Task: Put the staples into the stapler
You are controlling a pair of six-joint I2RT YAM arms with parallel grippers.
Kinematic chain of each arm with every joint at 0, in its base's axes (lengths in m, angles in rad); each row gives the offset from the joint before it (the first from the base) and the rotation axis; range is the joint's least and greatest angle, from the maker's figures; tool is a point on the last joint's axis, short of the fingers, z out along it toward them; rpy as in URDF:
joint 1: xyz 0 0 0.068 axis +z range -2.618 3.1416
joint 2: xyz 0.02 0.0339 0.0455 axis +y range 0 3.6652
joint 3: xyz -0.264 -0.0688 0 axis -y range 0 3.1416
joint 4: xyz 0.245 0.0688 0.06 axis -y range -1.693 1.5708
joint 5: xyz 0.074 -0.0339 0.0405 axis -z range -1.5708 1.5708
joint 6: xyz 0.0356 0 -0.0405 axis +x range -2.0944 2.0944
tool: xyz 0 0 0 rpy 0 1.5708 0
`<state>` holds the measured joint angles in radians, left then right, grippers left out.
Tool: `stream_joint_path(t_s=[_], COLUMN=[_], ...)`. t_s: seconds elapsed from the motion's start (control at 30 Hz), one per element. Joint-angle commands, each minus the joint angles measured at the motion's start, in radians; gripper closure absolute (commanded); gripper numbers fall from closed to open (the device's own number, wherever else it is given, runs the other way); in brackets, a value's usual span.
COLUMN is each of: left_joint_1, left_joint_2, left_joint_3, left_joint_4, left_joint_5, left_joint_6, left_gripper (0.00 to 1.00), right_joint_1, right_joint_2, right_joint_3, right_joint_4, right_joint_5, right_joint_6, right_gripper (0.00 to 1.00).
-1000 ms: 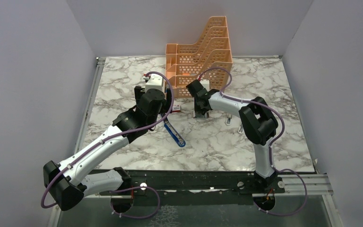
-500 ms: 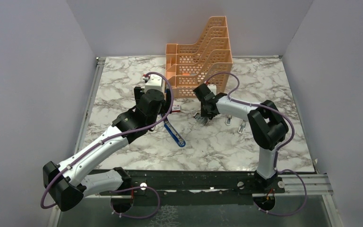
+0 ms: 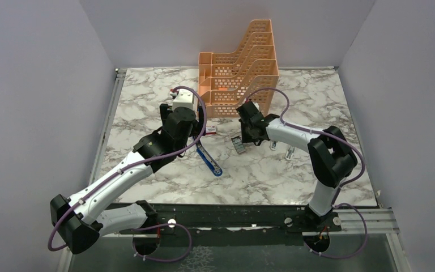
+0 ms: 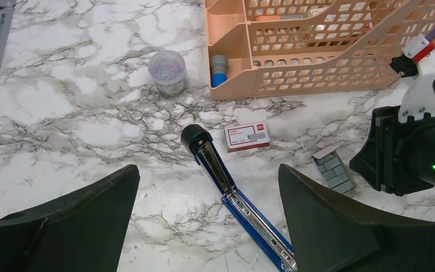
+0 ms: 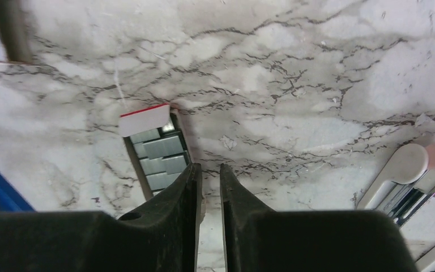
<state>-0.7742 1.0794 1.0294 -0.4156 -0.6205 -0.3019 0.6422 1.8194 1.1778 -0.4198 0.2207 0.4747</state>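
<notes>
Seen from above, the staples [image 3: 237, 145] lie at the tips of the right gripper [image 3: 242, 139], and the open stapler [image 3: 209, 161] lies well to their left. In the left wrist view the left gripper [image 4: 207, 170] is spread wide and empty, with the bare channel [image 4: 243, 207] running between its jaws. In the right wrist view the jaws are all but pressed together on nothing, with the staples just to their left; loading is judged not yet begun.

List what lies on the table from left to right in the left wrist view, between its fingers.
Clear tub of paper clips → red-and-white staple box → dark staple tray → right arm. The blue stapler and orange organiser have no clear place in this left-to-right order, so they are left out.
</notes>
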Motion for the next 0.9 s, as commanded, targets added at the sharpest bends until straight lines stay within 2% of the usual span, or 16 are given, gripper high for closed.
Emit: stream_joint_path(t_s=[0.0, 0.03, 0.17, 0.43, 0.87], left_joint_1=[0.0, 0.0, 0.0, 0.0, 0.0], left_joint_2=[-0.022, -0.022, -0.022, -0.011, -0.005], left_joint_3=[-0.012, -0.013, -0.015, -0.016, -0.016], left_joint_4=[0.022, 0.024, 0.026, 0.028, 0.028], left_joint_5=[0.003, 0.001, -0.001, -0.008, -0.013], left_joint_6=[-0.002, -0.002, 0.0, 0.005, 0.009], left_gripper=[0.07, 0.07, 0.07, 0.07, 0.07], right_joint_1=[0.003, 0.004, 0.006, 0.014, 0.024], right_joint_2=[-0.061, -0.061, -0.037, -0.006, 0.046], right_joint_3=[0.002, 0.005, 0.018, 0.011, 0.023], right_joint_4=[0.08, 0.086, 0.093, 0.073, 0.08], right_joint_5=[-0.065, -0.077, -0.131, -0.143, -0.135], right_joint_6=[-0.069, -0.074, -0.094, -0.091, -0.111], right_gripper=[0.81, 0.85, 0.9, 0.74, 0.76])
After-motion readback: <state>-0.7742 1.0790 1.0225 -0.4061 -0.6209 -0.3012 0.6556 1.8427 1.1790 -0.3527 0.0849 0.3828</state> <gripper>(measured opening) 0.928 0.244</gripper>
